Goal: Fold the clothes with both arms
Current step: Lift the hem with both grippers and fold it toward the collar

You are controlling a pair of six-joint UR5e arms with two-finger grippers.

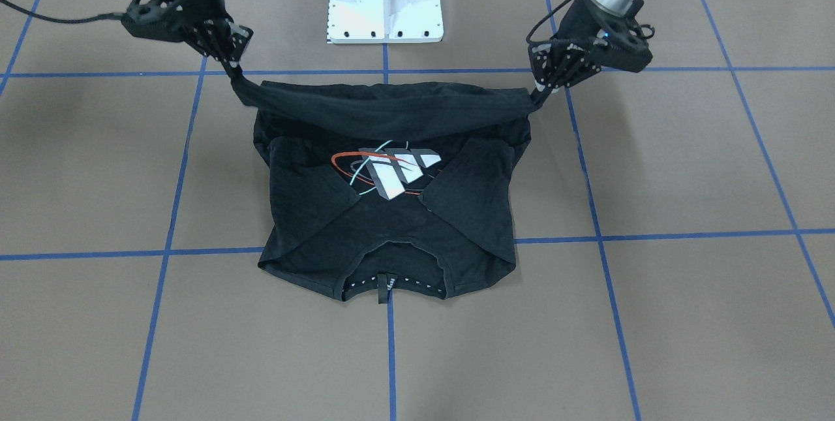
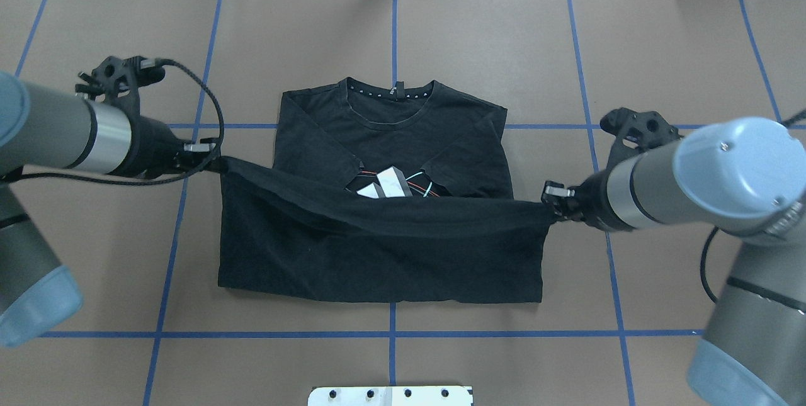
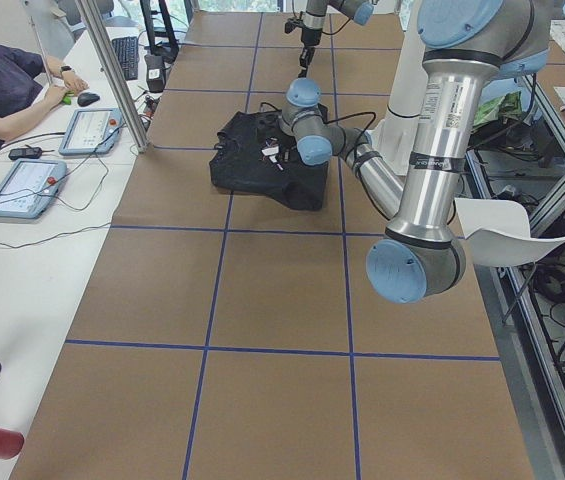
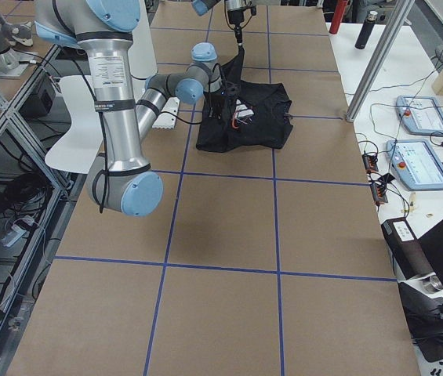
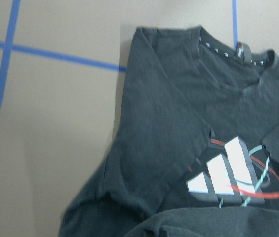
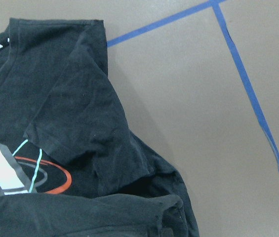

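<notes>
Gripping one hem corner each, the left gripper (image 2: 213,162) and the right gripper (image 2: 553,206) hold the bottom edge of the black T-shirt (image 2: 378,261) raised off the table (image 2: 661,47). Both sets of jaws are clamped on fabric: the left one on the corner at centre left of the overhead view, the right one on the corner at centre right. The hem is stretched between them as a slightly sagging band across the middle of the frame. Below that band the lifted cloth drops to a straight fold line lying on the table, in the lower centre of the frame.

The rest of the garment lies flat, front side up. In the overhead view the collar (image 2: 391,89) sits at upper centre, on a vertical blue tape line (image 2: 395,28). In the front-facing view the collar (image 1: 390,282) is at lower centre, the right gripper (image 1: 233,70) at upper left, and the left gripper (image 1: 543,89) at upper right. Both sleeves are folded inward and lie diagonally over the chest. The chest graphic (image 1: 394,171) shows in the gap between the sleeves, just below the raised hem.

The left wrist view shows the collar at upper right and the graphic (image 5: 230,173) at lower right. The right wrist view shows a folded sleeve (image 6: 80,123) at centre left and part of the graphic at lower left.

The white pedestal base (image 1: 385,0) stands at top centre of the front-facing view, clear of the shirt. In the left side view a person (image 3: 2,85) sits at a side bench at upper left.
</notes>
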